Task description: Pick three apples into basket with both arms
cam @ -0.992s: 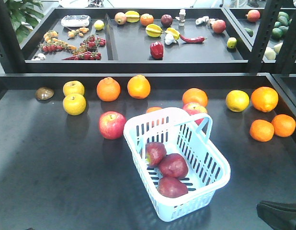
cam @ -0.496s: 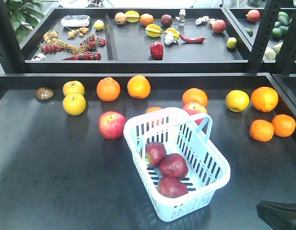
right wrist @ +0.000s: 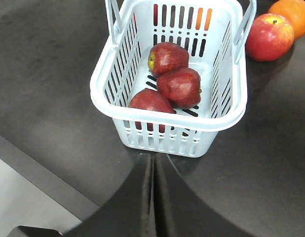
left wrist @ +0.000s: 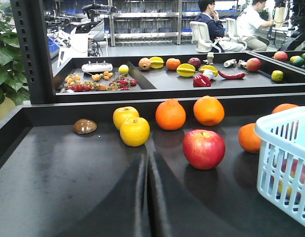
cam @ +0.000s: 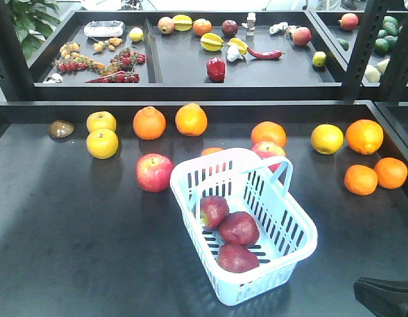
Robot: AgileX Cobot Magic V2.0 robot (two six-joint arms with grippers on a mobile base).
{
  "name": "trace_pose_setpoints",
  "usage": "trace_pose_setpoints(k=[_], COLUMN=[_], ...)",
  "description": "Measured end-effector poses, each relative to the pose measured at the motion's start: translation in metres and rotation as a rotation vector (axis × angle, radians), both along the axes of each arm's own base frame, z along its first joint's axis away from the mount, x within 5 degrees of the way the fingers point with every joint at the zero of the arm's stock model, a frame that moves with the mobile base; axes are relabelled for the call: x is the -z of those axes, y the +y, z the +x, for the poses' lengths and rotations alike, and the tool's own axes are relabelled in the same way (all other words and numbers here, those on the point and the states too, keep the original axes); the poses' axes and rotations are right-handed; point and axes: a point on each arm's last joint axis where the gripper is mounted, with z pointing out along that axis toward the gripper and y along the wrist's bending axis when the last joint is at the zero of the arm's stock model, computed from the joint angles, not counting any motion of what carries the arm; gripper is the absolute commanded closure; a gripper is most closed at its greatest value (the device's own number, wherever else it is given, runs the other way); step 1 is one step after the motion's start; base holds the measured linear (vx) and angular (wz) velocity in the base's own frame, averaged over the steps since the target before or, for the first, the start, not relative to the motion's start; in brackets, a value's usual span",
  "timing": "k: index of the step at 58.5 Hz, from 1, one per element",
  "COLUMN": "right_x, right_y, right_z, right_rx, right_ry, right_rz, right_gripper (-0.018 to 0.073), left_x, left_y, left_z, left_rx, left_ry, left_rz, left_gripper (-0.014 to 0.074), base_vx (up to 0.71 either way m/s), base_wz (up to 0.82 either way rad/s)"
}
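Front-facing view: three glossy maroon apples [cam: 229, 230] lie touching in a row inside the slotted pale-blue plastic basket [cam: 300, 249].
Both wrist views show the left gripper [left wrist: 148, 170] and right gripper [right wrist: 153, 169] with black fingers pressed together, holding nothing; a speckled pinkish-red apple [cam: 154, 172] sits at the basket's ten o'clock on the matte black table [cam: 65, 224].

A pink-red apple [cam: 154, 172] sits mid-counter [cam: 65, 238]. Two yellow apples [cam: 102, 134] and a brown shell-like thing [cam: 61, 129] lie toward the far left corner. Oranges [cam: 170, 121] line the far edge, with more by the right edge [cam: 375, 176]. The shelf [cam: 177, 63] behind carries a red pepper [cam: 216, 69] and a chili [cam: 266, 54].
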Motion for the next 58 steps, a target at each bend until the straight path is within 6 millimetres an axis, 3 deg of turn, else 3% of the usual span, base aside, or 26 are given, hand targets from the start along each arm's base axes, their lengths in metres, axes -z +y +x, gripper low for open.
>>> trace_pose_setpoints(k=[25, 58], right_x=[0.0, 0.0001], right_y=[0.0, 0.0], right_z=[0.0, -0.0001], right_rx=[0.0, 0.0], right_ry=[0.0, 0.001], right_rz=[0.0, 0.0], right_gripper=[0.0565, 0.0565], left_x=[0.0001, 0.0004], left_y=[0.0003, 0.0004], left_z=[0.0, 0.0], left_rx=[-0.01, -0.012], left_ry=[0.006, 0.01], left_rz=[-0.115, -0.119], left_gripper=[0.0602, 0.0602], base_vx=[0.0, 0.0], base_wz=[0.0, 0.0])
